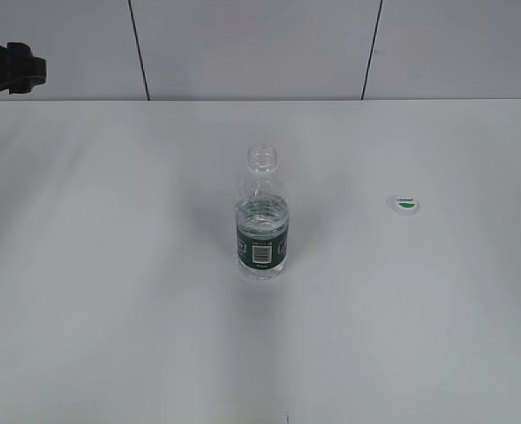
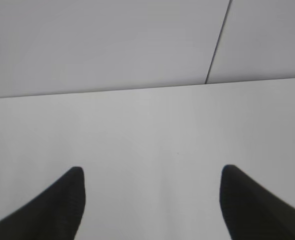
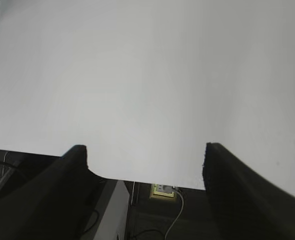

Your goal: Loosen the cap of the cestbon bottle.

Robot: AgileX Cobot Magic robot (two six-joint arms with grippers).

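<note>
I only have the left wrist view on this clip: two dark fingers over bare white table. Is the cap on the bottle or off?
Observer: Off. The cap lies flat on the table, to the right of the cestbon bottle, apart from it.
Operator: Is the bottle upright?
Observer: Yes, it stands upright near the table's middle with its neck open and the barcode patch facing the exterior camera.
Operator: Where is the right gripper?
Observer: The right gripper is open and empty, hovering at the table's edge; its own view shows only bare table with floor and cables beyond.
Operator: And my left gripper from outside?
Observer: Only a dark part of the left arm shows at the exterior view's upper left edge, far from the bottle.
</note>
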